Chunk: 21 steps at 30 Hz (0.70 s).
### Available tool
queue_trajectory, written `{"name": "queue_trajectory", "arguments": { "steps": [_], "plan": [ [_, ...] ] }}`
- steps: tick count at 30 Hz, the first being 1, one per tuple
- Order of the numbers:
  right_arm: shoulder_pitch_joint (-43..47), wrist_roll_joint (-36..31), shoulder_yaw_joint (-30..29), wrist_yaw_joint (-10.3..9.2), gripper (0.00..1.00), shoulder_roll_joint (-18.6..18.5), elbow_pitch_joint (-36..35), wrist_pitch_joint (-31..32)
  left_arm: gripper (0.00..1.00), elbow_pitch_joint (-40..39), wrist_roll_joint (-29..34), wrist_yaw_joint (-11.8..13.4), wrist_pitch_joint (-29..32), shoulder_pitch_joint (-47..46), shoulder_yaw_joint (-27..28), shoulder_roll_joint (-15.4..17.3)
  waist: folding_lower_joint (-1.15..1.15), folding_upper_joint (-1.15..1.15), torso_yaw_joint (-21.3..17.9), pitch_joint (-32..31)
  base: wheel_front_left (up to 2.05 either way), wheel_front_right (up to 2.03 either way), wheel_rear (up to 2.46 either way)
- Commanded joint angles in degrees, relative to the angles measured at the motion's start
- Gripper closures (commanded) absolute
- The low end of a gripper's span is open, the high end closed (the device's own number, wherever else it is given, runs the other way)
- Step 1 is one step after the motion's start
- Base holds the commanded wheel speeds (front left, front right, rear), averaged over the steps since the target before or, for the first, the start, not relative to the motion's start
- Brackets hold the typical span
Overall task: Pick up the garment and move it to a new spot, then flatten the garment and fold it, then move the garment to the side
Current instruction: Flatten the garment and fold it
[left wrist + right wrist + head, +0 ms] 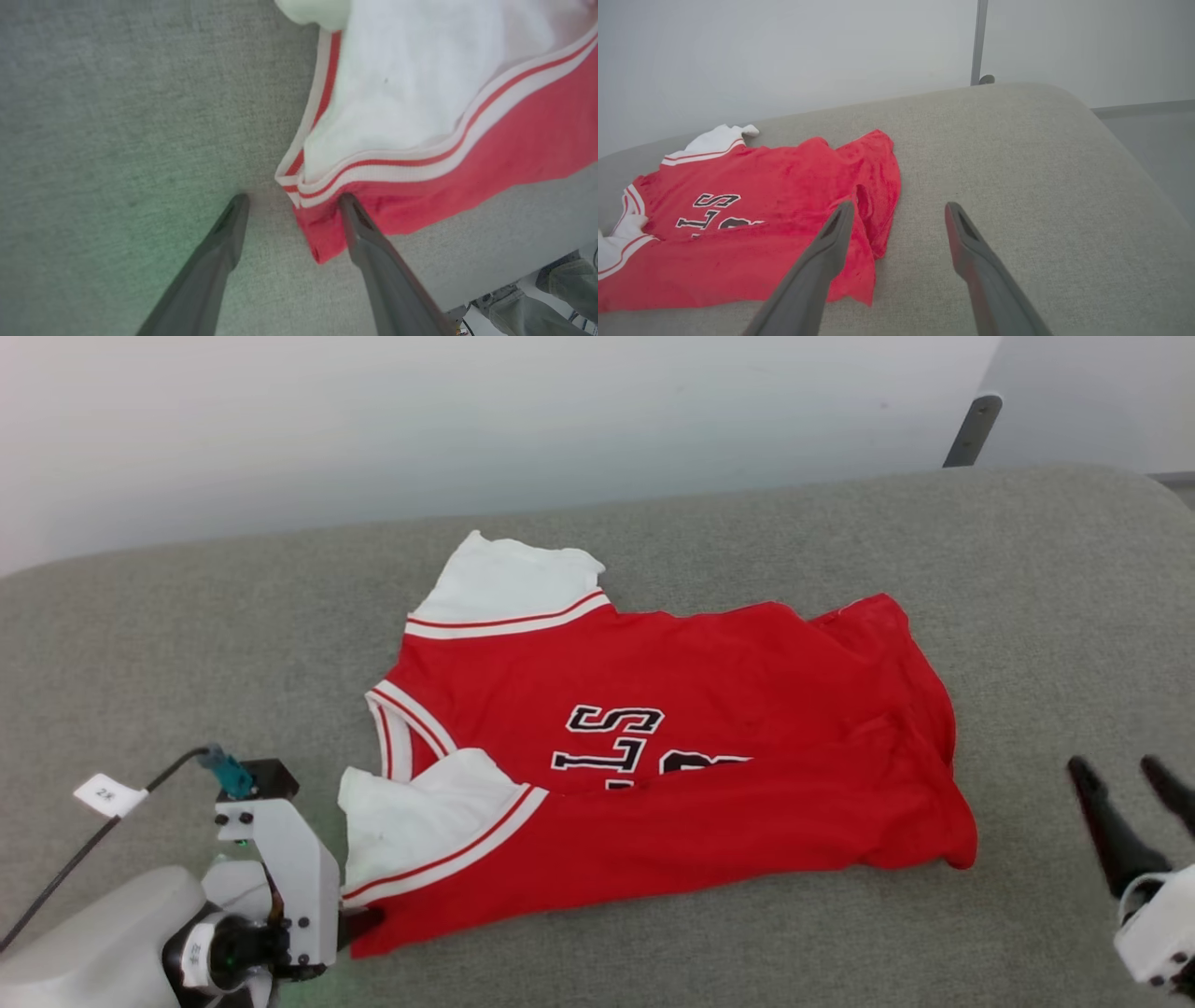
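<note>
The garment, a red jersey with white sleeves, lies on the grey cushion. Its near long side is folded over the middle, so the black lettering shows only in part. My left gripper is open at the garment's near-left corner. That red corner and its striped trim lie between the fingers, and the right-hand finger lies against the cloth. In the head view, the left gripper sits at the lower left. My right gripper stands open above bare cushion, to the right of the hem.
A pale wall rises behind the cushion, with a dark metal post at the back right. A black cable with a white tag runs to my left wrist. The cushion's edge lies close to the garment's corner. Bare cushion stretches right of the garment.
</note>
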Motion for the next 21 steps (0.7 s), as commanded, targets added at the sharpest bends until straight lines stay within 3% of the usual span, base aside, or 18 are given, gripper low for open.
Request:
{"name": "queue_trajectory", "arguments": {
  "steps": [1,2,3,4,11,21],
  "plan": [
    [1.3,-0.1,0.0,-0.07,0.0,0.8,-0.7,1.8,0.0,1.8,-0.3,-1.2,-0.9,1.3,0.0,-1.3,0.0,0.0,-0.6,0.5,0.0,0.0,0.0],
    [1.7,0.1,0.1,-0.07,0.0,1.2,-0.9,2.7,0.36,2.7,-0.2,-2.1,-1.3,1.6,-0.1,-1.9,0.0,0.0,-0.6,0.6,0.0,0.0,0.0],
    [2.0,0.4,0.3,-0.07,0.0,1.4,-1.0,3.8,0.37,3.4,-0.5,-3.0,-1.9,1.8,0.1,-2.6,0.0,0.0,-0.6,0.8,0.0,0.0,0.0],
    [2.3,0.6,0.5,-0.07,0.0,1.5,-1.1,4.9,1.0,4.3,-0.8,-3.8,-2.5,1.9,0.4,-3.3,0.0,0.0,-0.6,1.0,0.0,0.0,0.0],
    [-0.2,1.1,2.9,-0.07,0.0,1.0,1.4,10.6,1.0,9.1,-0.2,-7.6,-3.5,1.0,0.1,-6.9,0.0,0.0,0.0,2.8,0.0,0.0,0.0],
    [-8.2,0.6,5.7,-0.07,0.0,-0.5,13.8,16.8,1.0,12.4,0.9,-10.4,-4.2,-1.1,-0.1,-10.4,0.0,0.0,2.2,4.7,0.0,0.0,0.0]
  ]
}}
